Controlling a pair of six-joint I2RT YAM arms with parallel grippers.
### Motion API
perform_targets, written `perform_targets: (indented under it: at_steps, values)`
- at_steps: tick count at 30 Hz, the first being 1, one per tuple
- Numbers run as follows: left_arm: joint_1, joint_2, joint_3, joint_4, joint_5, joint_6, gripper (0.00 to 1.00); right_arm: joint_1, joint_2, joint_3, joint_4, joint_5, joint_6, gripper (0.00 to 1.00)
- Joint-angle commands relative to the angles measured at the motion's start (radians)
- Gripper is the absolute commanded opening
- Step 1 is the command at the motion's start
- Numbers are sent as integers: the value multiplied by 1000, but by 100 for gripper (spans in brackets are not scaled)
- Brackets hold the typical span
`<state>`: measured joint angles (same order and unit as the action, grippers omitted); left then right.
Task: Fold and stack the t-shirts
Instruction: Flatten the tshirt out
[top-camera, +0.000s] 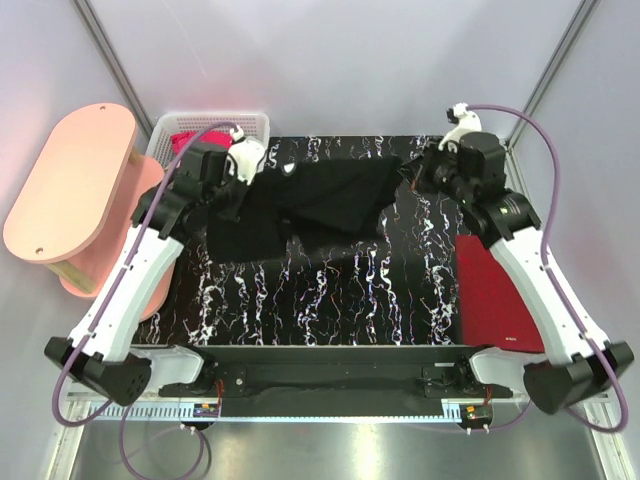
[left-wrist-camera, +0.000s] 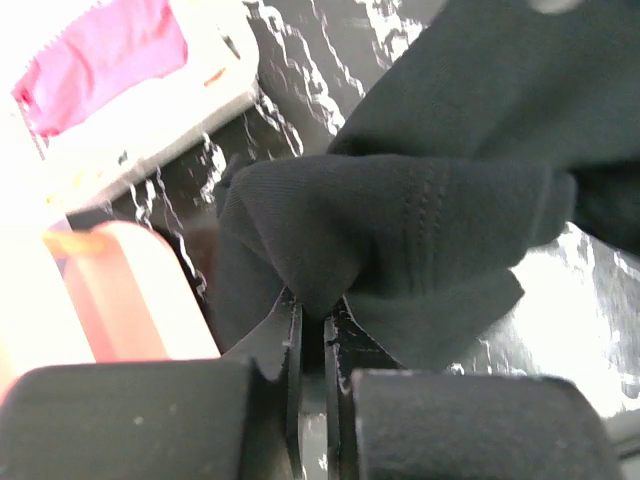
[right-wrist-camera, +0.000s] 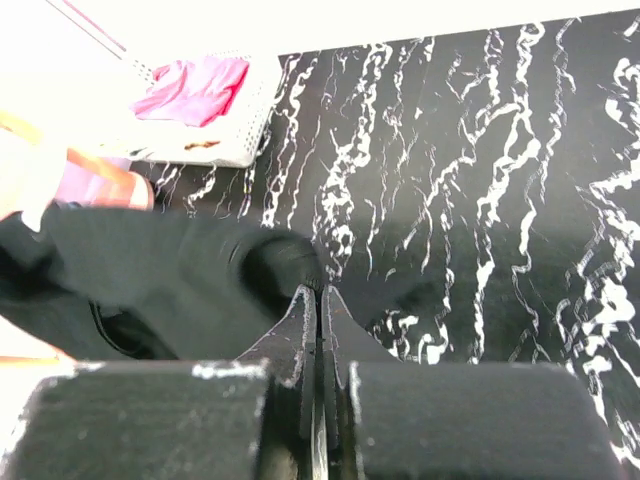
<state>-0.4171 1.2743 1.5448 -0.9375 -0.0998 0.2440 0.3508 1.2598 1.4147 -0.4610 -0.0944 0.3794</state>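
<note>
Black t-shirt: clamps opposite edges in closed left claw and closed right claw to spread it flat over worktop.

A counter with a black top veined in white runs beneath the left jaws and the right jaws and fills the space between them. Beyond both rise plain, pale lavender-grey walls, with slanted metal frame struts towards the far corners. Left of the left jaws, on the counter's left edge, stands a pink oval-topped tiered shelf. A white mesh basket sits just behind those jaws at the counter's far left corner. Well to the near side of both lies a brushed metal strip. The light is bright and even, bleaching the wall ahead of the right jaws to white.
</note>
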Motion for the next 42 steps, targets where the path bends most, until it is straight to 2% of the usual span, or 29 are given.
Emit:
perform_targets:
  at_steps: [1, 3, 7, 8, 9, 12, 14, 18, 22, 24, 25, 26, 27, 29, 33, 37, 38, 40, 41, 42]
  values:
    - [1, -96, -61, -73, 2, 26, 0, 2, -112, -51, -91, 70, -10, 0]
    - [1, -139, -77, -86, 55, 44, 2, 2, -166, -54, -119, 74, -5, 0]
    - [1, -161, -89, -119, 176, 47, 15, 2, -214, -65, -211, 129, 13, 0]
    - [1, -158, -95, -133, 207, 55, 29, 4, -218, -69, -220, 145, 18, 0]
    - [1, -144, -101, -139, 251, 66, 35, 2, -218, -79, -226, 171, 22, 0]
    - [1, -90, -165, -149, 316, 84, 48, 2, -192, -82, -249, 228, 33, 0]
    - [-3, -50, -202, -149, 331, 100, 60, 2, -152, -73, -263, 255, 36, 0]
    - [-6, 98, -299, -109, 278, 135, 60, 2, -71, -63, -275, 329, 39, 0]
    - [-25, 203, -266, -75, 247, 143, 57, 2, 48, -69, -268, 364, 49, 0]
    - [-121, 211, -223, -106, 246, 161, 57, -1, 107, -79, -257, 384, 53, 0]
    - [-174, 211, -218, -110, 220, 167, 57, 0, 122, -83, -249, 395, 52, 0]
    - [-287, 209, -216, -110, 180, 170, 57, 1, 148, -88, -243, 404, 50, 0]
    - [-339, 218, -212, -109, 117, 166, 57, -1, 161, -92, -232, 418, 50, 0]
    - [-441, 249, -197, -110, 103, 143, 57, -6, 193, -92, -226, 421, 50, 0]
    - [-523, 309, -158, -81, 106, 112, 57, -13, 220, -94, -206, 411, 53, 0]
    - [-542, 388, -202, 90, -58, 65, 57, -15, 216, -97, -196, 389, 52, 0]
    - [-537, 419, -213, 123, -122, 32, 61, -13, 213, -100, -192, 383, 52, 0]
    - [-529, 448, -238, 201, -155, 5, 68, -13, 205, -105, -186, 368, 49, 0]
    - [-525, 474, -245, 224, -188, -24, 77, -15, 202, -109, -185, 360, 49, 0]
    - [-523, 485, -250, 238, -190, -32, 81, -15, 199, -112, -180, 355, 47, 0]
